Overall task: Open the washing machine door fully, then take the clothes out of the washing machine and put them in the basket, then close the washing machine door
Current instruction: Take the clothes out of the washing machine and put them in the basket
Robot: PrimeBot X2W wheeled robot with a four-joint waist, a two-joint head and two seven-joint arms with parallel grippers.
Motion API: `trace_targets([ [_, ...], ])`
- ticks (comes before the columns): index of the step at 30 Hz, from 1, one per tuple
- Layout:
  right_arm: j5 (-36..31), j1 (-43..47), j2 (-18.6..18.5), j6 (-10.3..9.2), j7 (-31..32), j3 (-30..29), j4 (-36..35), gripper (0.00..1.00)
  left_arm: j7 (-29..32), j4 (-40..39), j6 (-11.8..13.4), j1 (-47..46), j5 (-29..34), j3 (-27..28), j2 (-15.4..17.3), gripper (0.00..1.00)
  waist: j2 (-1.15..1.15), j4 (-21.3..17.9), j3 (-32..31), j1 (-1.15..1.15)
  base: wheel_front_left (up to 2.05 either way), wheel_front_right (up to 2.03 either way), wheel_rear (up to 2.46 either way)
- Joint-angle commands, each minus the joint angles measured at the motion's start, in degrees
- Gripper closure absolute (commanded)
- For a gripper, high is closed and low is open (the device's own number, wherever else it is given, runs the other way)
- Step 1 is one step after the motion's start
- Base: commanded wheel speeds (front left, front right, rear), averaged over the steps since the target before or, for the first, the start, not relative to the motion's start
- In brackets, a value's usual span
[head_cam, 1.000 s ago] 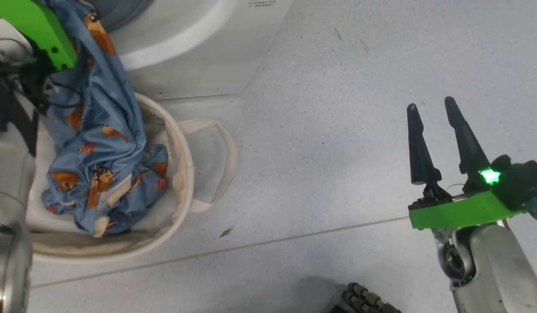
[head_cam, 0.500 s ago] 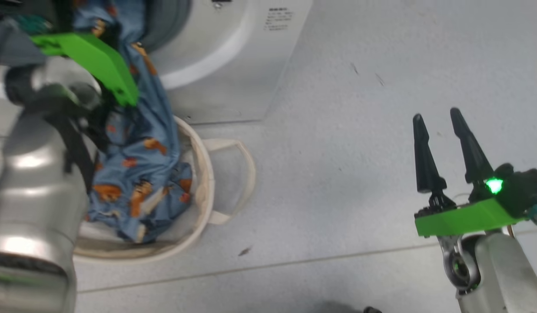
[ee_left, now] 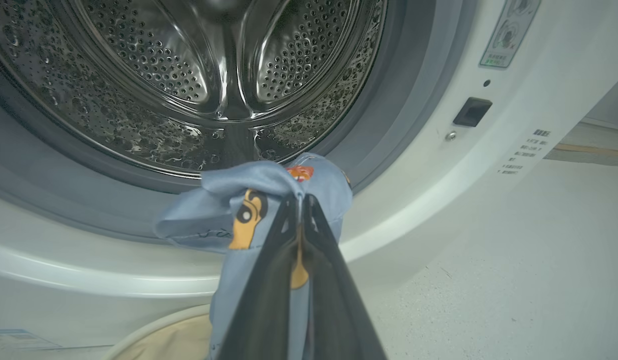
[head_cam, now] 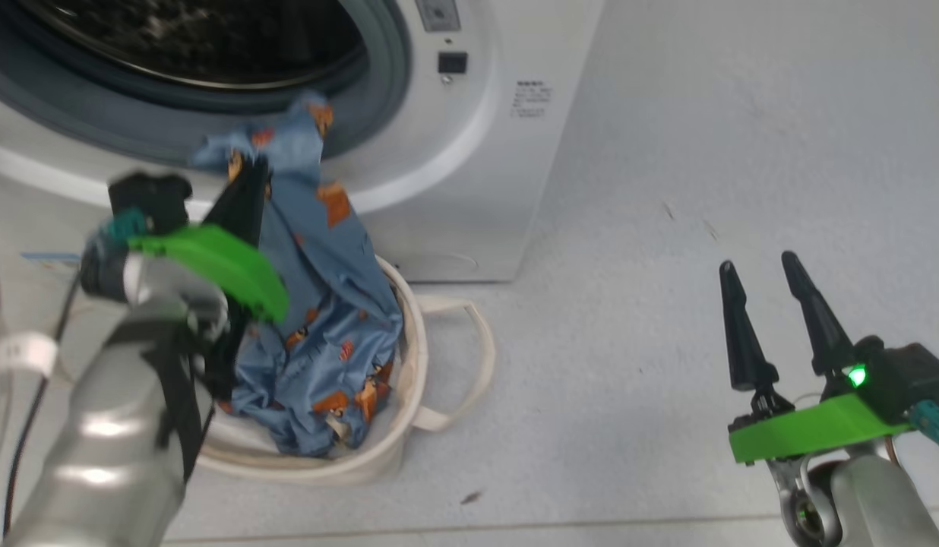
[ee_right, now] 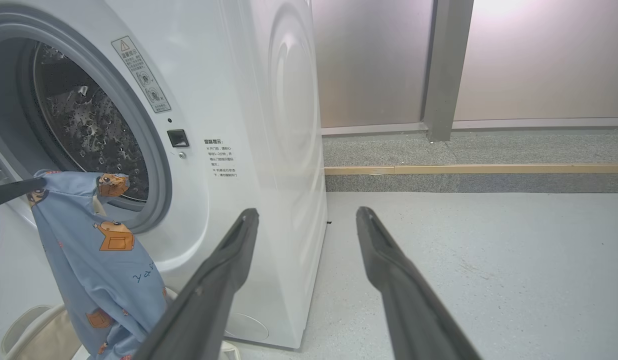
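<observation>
**Observer:** The left gripper (ee_left: 300, 202) has its fingers pressed together, pinching a fold at the top of the light-blue printed garment (head_cam: 317, 304). The pinch sits just outside the grey door seal (ee_left: 389, 125), in front of the lower lip of the washing machine (head_cam: 469, 152).

**Operator:** And the rest of the cloth?

**Observer:** It hangs straight down from your pinch. The lower part is heaped inside the cream canvas basket (head_cam: 412, 327), which stands on the floor (head_cam: 667, 380) just beside the washer's front, under the opening. I read that placing as deliberate: anything drawn over the lip drops towards the basket.

**Operator:** Anything left in the drum?

**Observer:** The perforated steel drum (ee_left: 224, 60) is wet-spotted, with no fabric I can make out. Its nearest bottom part is hidden behind the garment, so I can't vouch for that bit.

**Operator:** Right arm?

**Observer:** The right gripper (head_cam: 757, 264) has its fingers spread wide with nothing between them. It hovers over bare floor, well apart from the basket. My guess is it is parked there so it doesn't foul the hanging cloth.

**Operator:** Where does that put me?

**Observer:** In my judgement, in the put-in-basket step. Your high grip keeps the garment off the floor. Bring the pinch low over the basket's middle before you part the fingers. Otherwise the top may drape over the rim or the loop handle (head_cam: 477, 357). Closing the washing machine door is not yet done.
</observation>
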Motion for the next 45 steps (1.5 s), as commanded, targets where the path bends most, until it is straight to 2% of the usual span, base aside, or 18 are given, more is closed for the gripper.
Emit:
trace_targets([
  [1, -0.3, 0.7, -0.9, 0.02, -0.7, 0.8, -1.4, 0.0, -0.7, -2.4, 0.7, -0.1, 0.0, 1.4, 2.6, 1.0, 0.0, 1.5, -1.9, 0.0, 0.0, 0.0, 0.0],
  [5, -0.5, 1.6, -1.1, 0.02, -0.7, 1.0, -1.2, 0.0, -0.1, -5.7, 2.6, 5.6, -0.6, 1.5, 3.6, 1.0, 0.0, 2.1, -3.8, 0.0, 0.0, 0.0, 0.0],
  [12, -0.6, 2.1, -1.5, 0.02, -0.7, 1.5, -1.3, 0.0, 2.9, -7.9, 3.4, 13.0, -2.9, 1.2, 3.0, 1.0, 0.0, 1.8, -4.7, 0.0, 0.0, 0.0, 0.0],
  [16, -0.3, 1.5, -2.0, 0.02, -0.7, 1.7, -1.6, 0.0, 3.1, -3.3, 3.0, 13.7, -4.4, 1.5, 1.7, 1.0, 0.0, 0.8, -3.3, 0.0, 0.0, 0.0, 0.0],
  [22, 0.0, -0.4, -2.7, 0.02, -0.7, 1.8, -2.4, 0.0, 3.7, 9.9, 1.4, 10.4, -6.8, 2.3, -0.3, 1.0, 0.0, -1.2, 0.6, 0.0, 0.0, 0.0, 0.0],
  [28, 0.3, -1.9, -3.0, 0.02, -0.7, 0.9, -3.7, 0.0, 3.2, 19.2, 0.7, 6.2, -7.9, 2.8, -0.6, 1.0, 0.0, -3.5, 6.1, 0.0, 0.0, 0.0, 0.0],
  [40, 1.0, -4.9, -1.9, 0.02, -0.7, -0.8, -6.6, 0.0, 4.9, 23.4, 3.4, 1.2, -9.1, 3.9, 2.6, 1.0, 0.0, -7.6, 17.3, 0.0, 0.0, 0.0, 0.0],
  [45, 1.1, -5.8, -1.6, 0.02, -0.7, -1.3, -7.7, 0.0, 4.1, 23.7, 5.1, -0.1, -9.0, 4.0, 3.5, 1.0, 0.0, -7.9, 20.1, 0.0, 0.0, 0.0, 0.0],
])
